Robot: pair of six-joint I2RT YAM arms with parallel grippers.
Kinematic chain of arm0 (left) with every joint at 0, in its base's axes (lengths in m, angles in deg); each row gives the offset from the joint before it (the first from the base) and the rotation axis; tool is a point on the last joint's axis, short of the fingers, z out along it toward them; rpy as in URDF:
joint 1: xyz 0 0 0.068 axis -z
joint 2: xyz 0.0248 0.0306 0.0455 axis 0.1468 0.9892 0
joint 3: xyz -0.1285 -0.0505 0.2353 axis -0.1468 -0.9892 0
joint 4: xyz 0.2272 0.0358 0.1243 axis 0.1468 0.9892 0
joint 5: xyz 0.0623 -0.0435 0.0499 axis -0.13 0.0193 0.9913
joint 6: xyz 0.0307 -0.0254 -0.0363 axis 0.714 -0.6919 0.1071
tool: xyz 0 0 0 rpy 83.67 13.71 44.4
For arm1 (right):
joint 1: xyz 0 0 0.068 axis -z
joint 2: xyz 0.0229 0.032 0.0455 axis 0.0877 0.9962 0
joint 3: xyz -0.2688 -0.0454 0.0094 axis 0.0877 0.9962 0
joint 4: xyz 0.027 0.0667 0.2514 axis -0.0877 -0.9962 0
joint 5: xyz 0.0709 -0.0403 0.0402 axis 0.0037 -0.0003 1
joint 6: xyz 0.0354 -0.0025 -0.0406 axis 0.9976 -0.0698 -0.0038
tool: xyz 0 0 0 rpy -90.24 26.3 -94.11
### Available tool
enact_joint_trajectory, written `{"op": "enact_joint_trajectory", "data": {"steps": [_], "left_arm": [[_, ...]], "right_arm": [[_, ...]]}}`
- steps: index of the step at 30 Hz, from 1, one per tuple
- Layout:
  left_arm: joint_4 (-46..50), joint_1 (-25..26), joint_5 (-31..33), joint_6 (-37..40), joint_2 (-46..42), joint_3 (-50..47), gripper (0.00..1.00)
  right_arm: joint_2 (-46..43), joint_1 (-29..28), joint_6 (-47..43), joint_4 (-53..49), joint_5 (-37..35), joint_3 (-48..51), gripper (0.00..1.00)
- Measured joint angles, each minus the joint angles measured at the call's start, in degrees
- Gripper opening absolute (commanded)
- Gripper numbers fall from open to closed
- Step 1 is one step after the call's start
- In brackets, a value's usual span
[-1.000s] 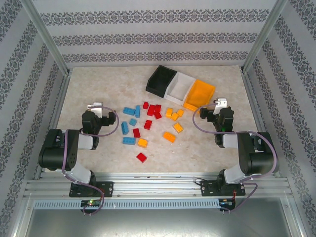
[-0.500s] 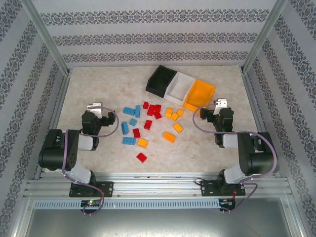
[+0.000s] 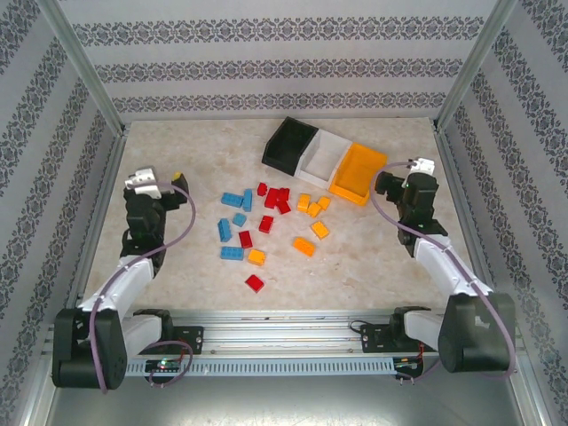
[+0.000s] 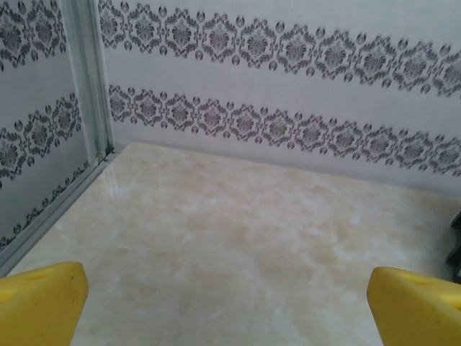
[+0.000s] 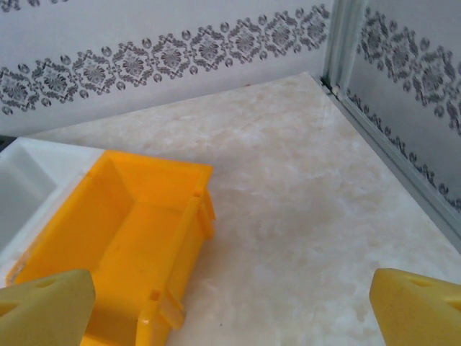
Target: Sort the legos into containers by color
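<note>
Left pincer (image 4: 229, 295) and right pincer (image 5: 230, 299), both spread wide, have moved outward.

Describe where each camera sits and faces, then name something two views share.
Top external: above and behind the bases, looking down on the table, legos, black bin, white bin, orange bin; left arm and right arm show.
Left wrist: on the left arm, facing the far left corner; left pincer open, yellow fingertips at the bottom.
Right wrist: on the right arm, facing the far right corner; right pincer open.
Shared: top and right wrist both show orange and white bins.
</note>
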Motion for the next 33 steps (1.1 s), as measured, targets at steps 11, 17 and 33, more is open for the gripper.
{"op": "enact_joint_trajectory", "data": {"steps": [11, 17, 33], "left_arm": [[33.2, 0.9, -3.1, -5.9, -2.1, 15.1, 1.0], [45.9, 3.9, -6.2, -11.8, 0.3, 20.9, 1.0], [59.2, 8.1, -24.8, -18.2, 9.5, 22.6, 1.0]], "right_arm": [[-0.8, 0.0, 11.8, -31.5, 5.1, -13.1, 0.98], [6.6, -0.9, 15.7, -44.7, 16.7, -18.2, 0.91], [23.1, -31.7, 14.0, -57.1, 24.4, -27.3, 0.87]]}}
